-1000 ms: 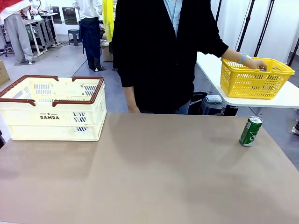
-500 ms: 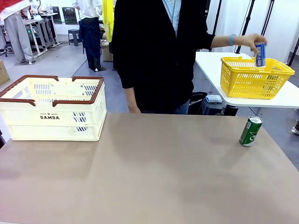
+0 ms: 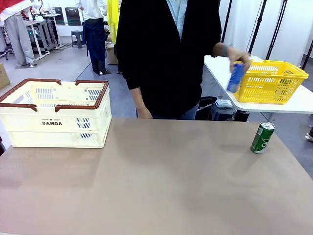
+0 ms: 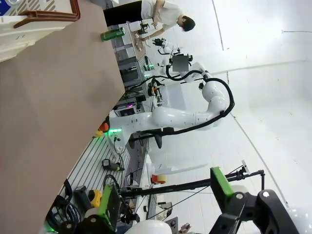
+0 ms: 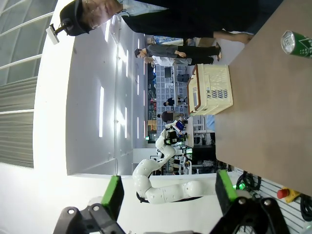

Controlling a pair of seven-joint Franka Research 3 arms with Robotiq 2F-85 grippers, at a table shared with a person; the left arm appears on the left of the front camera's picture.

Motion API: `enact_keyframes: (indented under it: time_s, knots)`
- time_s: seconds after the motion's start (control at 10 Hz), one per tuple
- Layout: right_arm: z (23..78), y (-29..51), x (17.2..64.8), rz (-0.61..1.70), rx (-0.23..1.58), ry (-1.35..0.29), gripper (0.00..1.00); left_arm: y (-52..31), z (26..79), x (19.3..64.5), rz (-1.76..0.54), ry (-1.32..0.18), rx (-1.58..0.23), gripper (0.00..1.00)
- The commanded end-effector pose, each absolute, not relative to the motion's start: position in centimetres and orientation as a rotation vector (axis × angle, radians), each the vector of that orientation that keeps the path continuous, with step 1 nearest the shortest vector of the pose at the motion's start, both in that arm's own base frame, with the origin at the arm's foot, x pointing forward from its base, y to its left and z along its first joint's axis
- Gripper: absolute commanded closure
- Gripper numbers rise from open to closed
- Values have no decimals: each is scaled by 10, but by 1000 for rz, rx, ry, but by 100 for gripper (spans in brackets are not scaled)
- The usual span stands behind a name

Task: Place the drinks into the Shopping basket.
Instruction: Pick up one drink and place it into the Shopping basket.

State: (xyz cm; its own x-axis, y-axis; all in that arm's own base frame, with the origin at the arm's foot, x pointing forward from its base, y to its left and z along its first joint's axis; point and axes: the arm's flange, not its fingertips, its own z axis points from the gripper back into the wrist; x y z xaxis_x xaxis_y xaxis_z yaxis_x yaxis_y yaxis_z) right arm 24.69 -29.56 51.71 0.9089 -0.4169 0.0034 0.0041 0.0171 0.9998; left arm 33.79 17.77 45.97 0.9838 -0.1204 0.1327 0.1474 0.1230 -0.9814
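While the person's hand (image 3: 238, 55) holds a blue can (image 3: 235, 76) tilted in the air just beside the yellow basket (image 3: 274, 84), probably to set it out for picking, the left jaws and right jaws both stand spread wide and empty. The green can (image 3: 262, 138) stands upright on the worktop (image 3: 161, 181), well ahead of the right jaws and off to one side. The shopping basket (image 3: 54, 115) sits far beyond the left jaws, with nothing between either pair.
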Motion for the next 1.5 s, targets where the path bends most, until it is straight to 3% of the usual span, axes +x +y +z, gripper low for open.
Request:
enact_keyframes:
  time_s: [0.0, 0.1, 0.3, 0.6, 0.8, 0.9, 1.0, 1.1, 1.3, 1.4]
  knots:
    - [517, -296, 247, -337, 1527, -336, 0, 177, 460, 335, -188, -9, -1419, 0]
    - [533, -281, 245, -286, 1426, -351, 0, 177, 460, 335, -188, -9, -1419, 0]
    - [558, -211, 289, -209, 1111, -292, 0, 177, 460, 335, -188, -9, -1419, 0]
    - [548, -102, 369, -80, 549, -268, 0, 177, 460, 335, -188, -9, -1419, 0]
    - [530, -56, 384, 33, 290, -244, 0, 177, 460, 335, -188, -9, -1419, 0]
    - [520, -45, 382, 59, 252, -247, 0, 177, 460, 335, -188, -9, -1419, 0]
    - [531, -52, 351, -26, 310, -321, 0, 177, 460, 335, -188, -9, -1419, 0]
    - [534, -35, 390, 69, 338, -265, 0, 177, 460, 335, -188, -9, -1419, 0]
    - [526, -39, 386, 68, 220, -215, 0, 177, 460, 335, -188, -9, -1419, 0]
    - [519, -43, 417, 45, 178, -111, 0, 177, 460, 335, -188, -9, -1419, 0]
